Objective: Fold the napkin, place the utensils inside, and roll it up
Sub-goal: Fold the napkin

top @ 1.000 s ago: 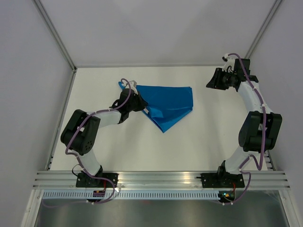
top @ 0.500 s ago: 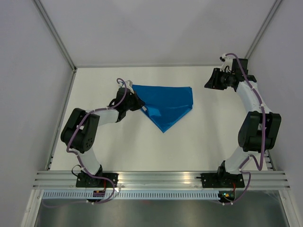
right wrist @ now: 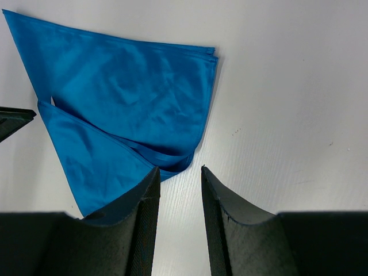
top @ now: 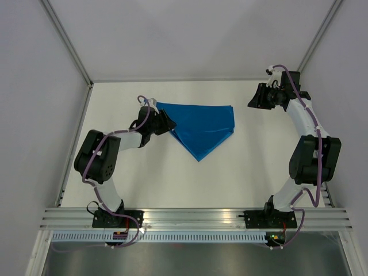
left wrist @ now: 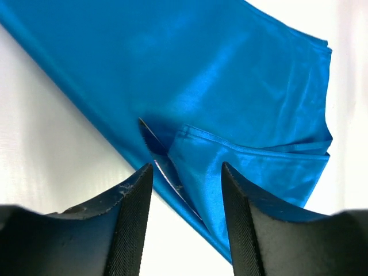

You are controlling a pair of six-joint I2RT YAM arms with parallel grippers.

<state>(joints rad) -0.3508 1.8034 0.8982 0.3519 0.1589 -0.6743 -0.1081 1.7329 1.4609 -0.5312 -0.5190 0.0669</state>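
Blue cloth shows between the parted jaws of the left gripper [left wrist: 187,172], which a second ago were pinched tight on the left edge of the napkin [top: 204,126]. They have let go and drawn back a little toward its left corner. Just inside that edge, a narrow gap shows between the folds. The napkin lies partly folded on the table [top: 144,172]. Well off its right side the right gripper [right wrist: 179,224] hovers, jaws half apart, empty, barely moved.

Left claw [left wrist: 187,172]: jaws now apart above the napkin's [top: 202,125] left fold; one second ago they were shut. The claw has drawn back slightly toward the left edge of the table [top: 115,172]. Right claw [right wrist: 179,172] has shifted marginally left.
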